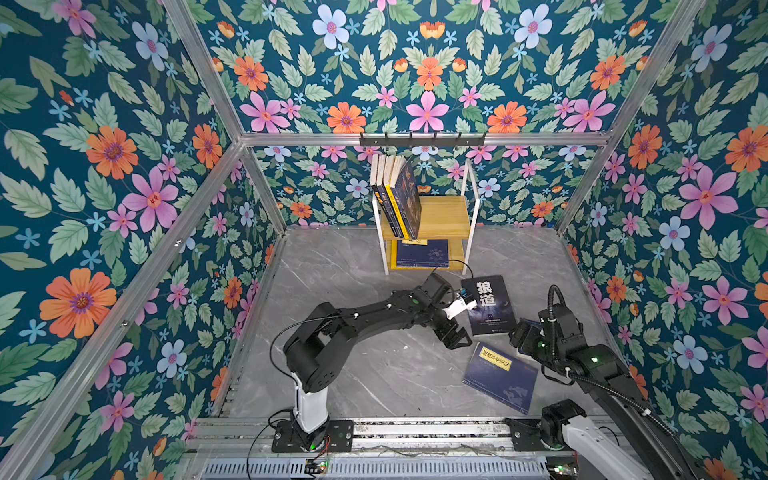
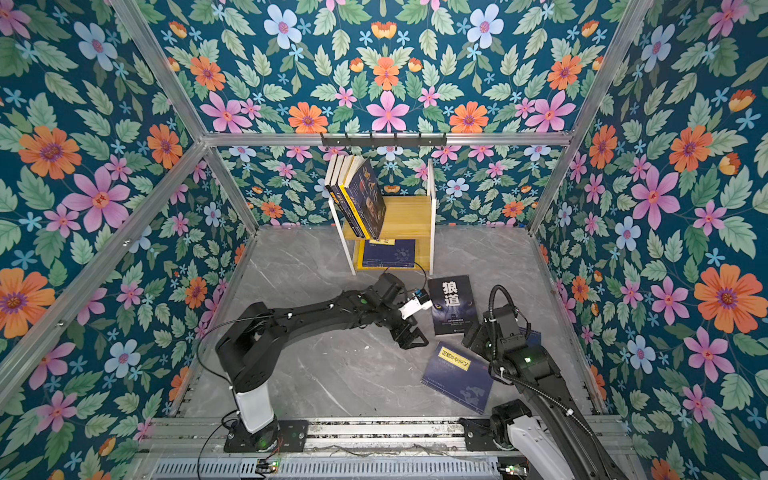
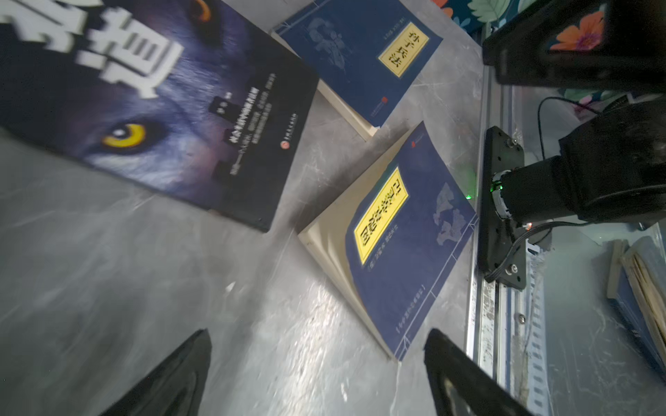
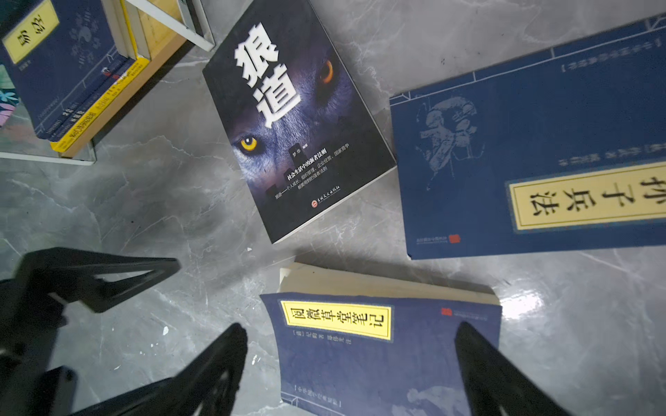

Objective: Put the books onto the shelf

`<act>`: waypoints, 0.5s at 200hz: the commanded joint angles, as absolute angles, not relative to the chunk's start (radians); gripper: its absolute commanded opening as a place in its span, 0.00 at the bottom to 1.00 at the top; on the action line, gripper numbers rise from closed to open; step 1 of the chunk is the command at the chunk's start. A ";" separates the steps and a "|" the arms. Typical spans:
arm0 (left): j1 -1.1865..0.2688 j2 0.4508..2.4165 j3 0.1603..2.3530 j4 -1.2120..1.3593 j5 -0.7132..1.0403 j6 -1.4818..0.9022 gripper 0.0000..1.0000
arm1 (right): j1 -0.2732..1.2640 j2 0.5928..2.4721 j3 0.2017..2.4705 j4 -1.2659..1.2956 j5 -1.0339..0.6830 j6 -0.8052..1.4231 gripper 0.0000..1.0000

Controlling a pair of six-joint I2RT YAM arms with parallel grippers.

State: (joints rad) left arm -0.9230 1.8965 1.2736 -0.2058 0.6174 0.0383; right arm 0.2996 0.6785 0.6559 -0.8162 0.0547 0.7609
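Right gripper point(image 4: 351, 327): jaws wide, empty, over navy book point(image 4: 360, 360) lying on floor point(image 1: 374, 374), cover curled.
Left gripper point(image 3: 317, 335): jaws wide, empty, near same book.
Wolf book point(image 1: 488, 305), second navy book point(image 4: 522, 162): loose on floor.
Shelf point(image 1: 444, 216): part-filled.
Step, judged: pick-up approach.
Next: descend, pinch book edge.

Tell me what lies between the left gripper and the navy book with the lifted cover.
Nothing. Only bare grey tabletop separates the left gripper from the navy book. This is clearest in the left wrist view.
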 commanded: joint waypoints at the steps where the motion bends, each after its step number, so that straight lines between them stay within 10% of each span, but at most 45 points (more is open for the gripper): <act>1: -0.953 1.972 1.352 -0.251 0.575 -0.003 0.93 | 0.299 0.629 0.662 -0.858 0.067 0.756 0.94; 57: -1.008 2.134 1.521 -0.351 0.562 0.003 0.85 | 0.300 0.543 0.648 -0.857 0.068 0.764 0.98; 100: -1.017 2.161 1.537 -0.349 0.606 0.004 0.54 | 0.301 0.543 0.644 -0.853 0.076 0.759 0.98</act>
